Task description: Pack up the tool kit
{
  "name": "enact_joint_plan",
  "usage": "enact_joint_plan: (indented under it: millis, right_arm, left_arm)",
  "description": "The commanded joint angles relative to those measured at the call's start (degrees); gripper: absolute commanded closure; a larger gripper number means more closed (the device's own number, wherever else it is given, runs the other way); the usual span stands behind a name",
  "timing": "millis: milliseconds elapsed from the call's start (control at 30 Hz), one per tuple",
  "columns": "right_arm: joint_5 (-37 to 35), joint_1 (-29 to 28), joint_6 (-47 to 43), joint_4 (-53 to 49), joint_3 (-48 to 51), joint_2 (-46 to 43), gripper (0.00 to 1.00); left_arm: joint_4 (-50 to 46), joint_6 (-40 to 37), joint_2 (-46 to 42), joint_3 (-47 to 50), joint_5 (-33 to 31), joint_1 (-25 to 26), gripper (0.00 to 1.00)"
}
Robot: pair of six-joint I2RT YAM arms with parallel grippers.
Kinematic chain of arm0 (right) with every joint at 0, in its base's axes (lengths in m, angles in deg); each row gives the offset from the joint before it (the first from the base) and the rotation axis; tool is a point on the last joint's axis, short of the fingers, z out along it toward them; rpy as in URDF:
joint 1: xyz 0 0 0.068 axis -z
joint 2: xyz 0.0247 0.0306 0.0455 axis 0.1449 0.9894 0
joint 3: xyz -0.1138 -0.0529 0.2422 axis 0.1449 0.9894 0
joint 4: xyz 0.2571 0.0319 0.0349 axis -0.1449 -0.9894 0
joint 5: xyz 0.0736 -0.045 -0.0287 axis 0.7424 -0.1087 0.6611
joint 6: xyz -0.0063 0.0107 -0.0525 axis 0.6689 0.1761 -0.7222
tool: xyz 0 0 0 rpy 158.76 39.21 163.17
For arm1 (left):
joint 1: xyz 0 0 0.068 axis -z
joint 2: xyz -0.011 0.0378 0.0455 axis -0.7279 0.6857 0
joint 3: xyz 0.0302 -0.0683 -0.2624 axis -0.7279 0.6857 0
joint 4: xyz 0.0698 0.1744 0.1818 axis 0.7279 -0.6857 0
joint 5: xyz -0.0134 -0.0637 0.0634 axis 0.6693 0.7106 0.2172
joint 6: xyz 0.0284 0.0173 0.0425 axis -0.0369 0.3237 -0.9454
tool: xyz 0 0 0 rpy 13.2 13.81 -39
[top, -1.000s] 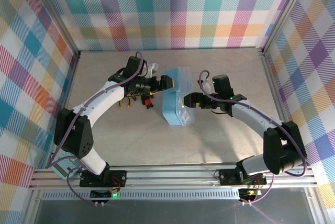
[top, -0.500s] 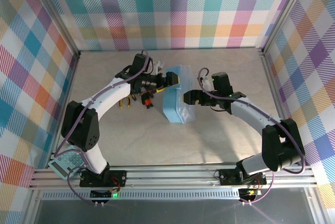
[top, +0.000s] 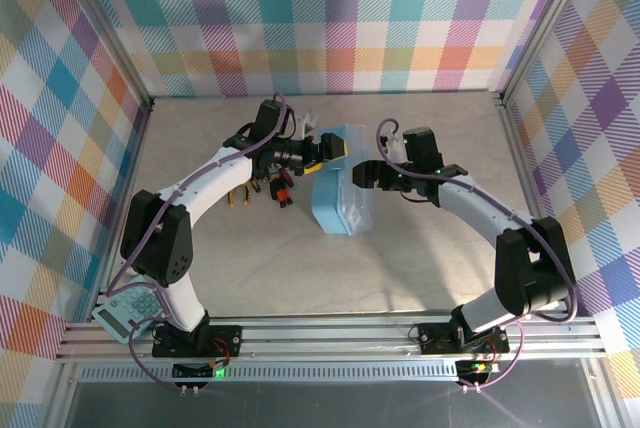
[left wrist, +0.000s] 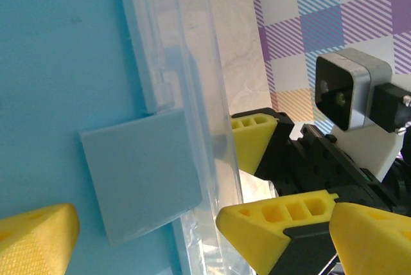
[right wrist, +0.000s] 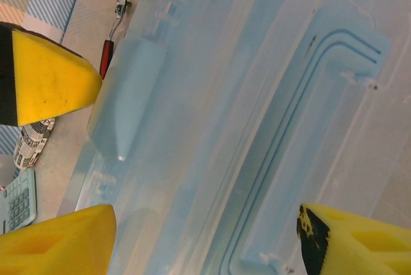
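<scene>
The tool kit case (top: 335, 203) is a small rectangular box of light-blue plastic. It lies near the middle of the table (top: 430, 268), its long side going from near to far, between the two grippers. In the left wrist view its blue surface is plain and smooth, with a clear lid (left wrist: 192, 82) along one edge and a flat grey-blue latch (left wrist: 142, 173) that laps over this edge. In the right wrist view the moulded ridges of the blue body are visible through the lid.

The left gripper (top: 326, 153) is at the far left corner of the case, its jaws wide apart and the case edge between them. The right gripper (top: 362, 174) is at the right side of the case. Its fingers (left wrist: 253, 137) stand apart at the lid's edge, and I cannot tell if they touch it.

Left of the case, screwdrivers (top: 280, 188) with red and black handles and the pliers (top: 238, 198) lie on the table. The left arm partly covers them, so their number is not clear. The ratchet (right wrist: 115, 15) shows its head and a piece of red handle; the rest is hidden behind a finger of the right gripper. The calculator (top: 125, 310) lies at the near left corner, partly hidden by the left arm
</scene>
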Motion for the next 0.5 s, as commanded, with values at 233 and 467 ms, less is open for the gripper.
enact_joint_plan:
  millis: [233, 467]
  right_arm:
    - [3.7, 0.3, 0.6, 2.4, -2.5, 5.8, 0.45]
    - [5.9, -1.2, 0.5, 2.9, -2.6, 7.8, 0.54]
  left_arm:
    - [4.8, 2.9, 3.7, 0.2, 3.8, 0.7, 0.00]
    - [8.5, 4.6, 6.0, -0.6, 7.8, 1.8, 0.00]
